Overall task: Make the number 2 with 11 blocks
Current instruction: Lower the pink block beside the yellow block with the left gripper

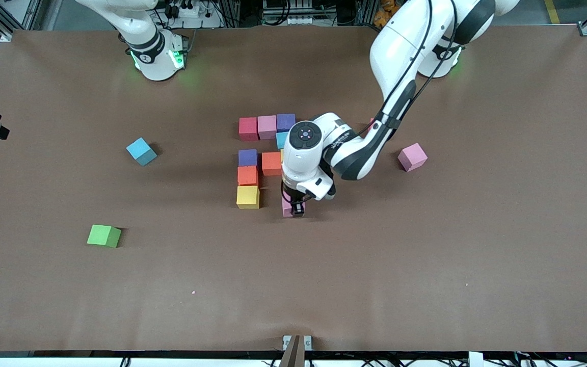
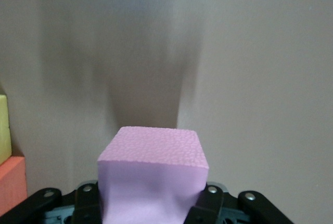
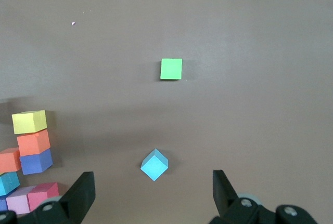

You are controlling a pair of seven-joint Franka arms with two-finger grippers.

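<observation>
My left gripper (image 1: 296, 209) is shut on a pink cube (image 1: 287, 208), low at the table, about one cube's width from the yellow cube (image 1: 248, 197), toward the left arm's end. In the left wrist view the pink cube (image 2: 153, 172) fills the gap between the fingers (image 2: 208, 203). The partial digit has a red (image 1: 248, 128), pink (image 1: 267, 127), purple (image 1: 286, 122) row, a light blue cube (image 1: 282, 139), then purple (image 1: 247, 157), orange (image 1: 271, 163), orange (image 1: 247, 176) and yellow. My right gripper (image 3: 152, 195) is open and empty, high over a loose light blue cube (image 3: 154, 165).
A loose pink cube (image 1: 412, 156) lies toward the left arm's end. The loose light blue cube (image 1: 141, 151) and a green cube (image 1: 104, 236) lie toward the right arm's end. The left arm's wrist hides part of the digit.
</observation>
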